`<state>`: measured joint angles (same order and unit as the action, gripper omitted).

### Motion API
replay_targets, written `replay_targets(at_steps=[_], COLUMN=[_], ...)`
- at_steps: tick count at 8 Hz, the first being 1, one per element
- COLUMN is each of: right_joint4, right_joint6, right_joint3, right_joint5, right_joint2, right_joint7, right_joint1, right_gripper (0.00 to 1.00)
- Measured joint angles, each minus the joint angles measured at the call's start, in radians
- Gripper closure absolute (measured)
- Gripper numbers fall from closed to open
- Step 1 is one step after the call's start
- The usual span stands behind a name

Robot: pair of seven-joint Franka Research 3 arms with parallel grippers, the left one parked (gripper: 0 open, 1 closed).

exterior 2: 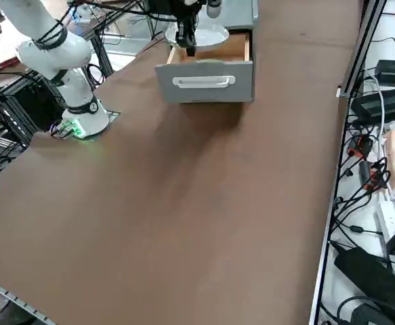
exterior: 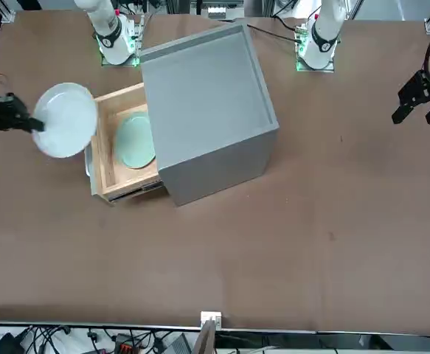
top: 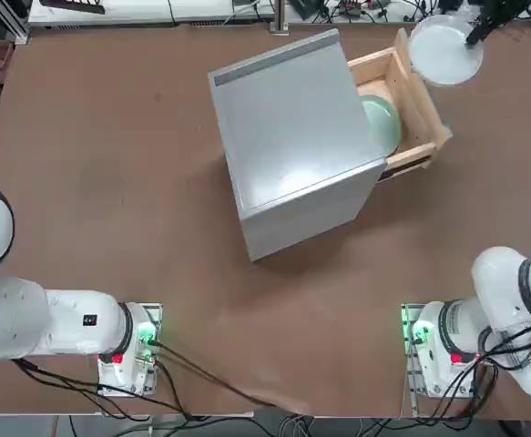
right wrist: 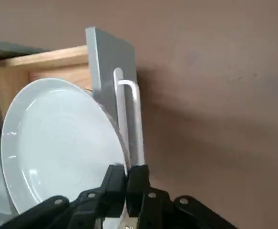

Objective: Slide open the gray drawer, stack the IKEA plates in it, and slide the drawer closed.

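Above the pulled-out gray drawer point(top: 402, 100), at the far right corner of the gray cabinet point(top: 292, 137), the right tool point(right wrist: 126, 183) hangs with its fingers pinched tight on the rim of the white plate point(top: 445, 50). Plate is off the tabletop point(exterior: 274, 251), carried roughly level, overlapping the drawer's outer end in the top view and front view.

Mint green plate point(exterior: 135, 141) already lies flat on the drawer floor, partly under the cabinet's overhang. So, by my reading: drawer opened, first plate placed, second plate in transit. Step in hand = stacking the white plate on the green one.

Next move likely calls for shifting the plate inward toward the cabinet until centred over the green plate, then lowering and releasing. After that, push the gray front panel point(exterior 2: 205, 82) to shut the drawer.

Edges and room:
- Wooden side walls bound the drawer closely; the plate looks only a little narrower than the gap between them.
- Cabinet top edge overhangs the inner part of the drawer, limiting inward travel from above.
- Front panel and its handle point(right wrist: 129, 119) stand just beside the plate rim in the wrist view; risk of clipping on descent.
- Tabletop around the drawer front is open, free for the closing push.
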<state>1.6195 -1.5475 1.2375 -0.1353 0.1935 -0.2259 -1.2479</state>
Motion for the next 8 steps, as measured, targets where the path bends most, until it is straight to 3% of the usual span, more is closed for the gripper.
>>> replay_targets(at_steps=[2, 5, 8], right_joint4=[0.053, 0.141, 0.155], right_joint6=[-0.045, -0.128, -0.164], right_joint3=[0.032, 0.034, 0.034], right_joint5=[0.000, 0.013, 0.075], right_joint2=[-0.044, -0.103, -0.107], right_joint7=[0.046, 0.081, 0.133], right_joint1=[0.034, 0.105, 0.158], right_gripper=[1.00, 1.00, 1.00])
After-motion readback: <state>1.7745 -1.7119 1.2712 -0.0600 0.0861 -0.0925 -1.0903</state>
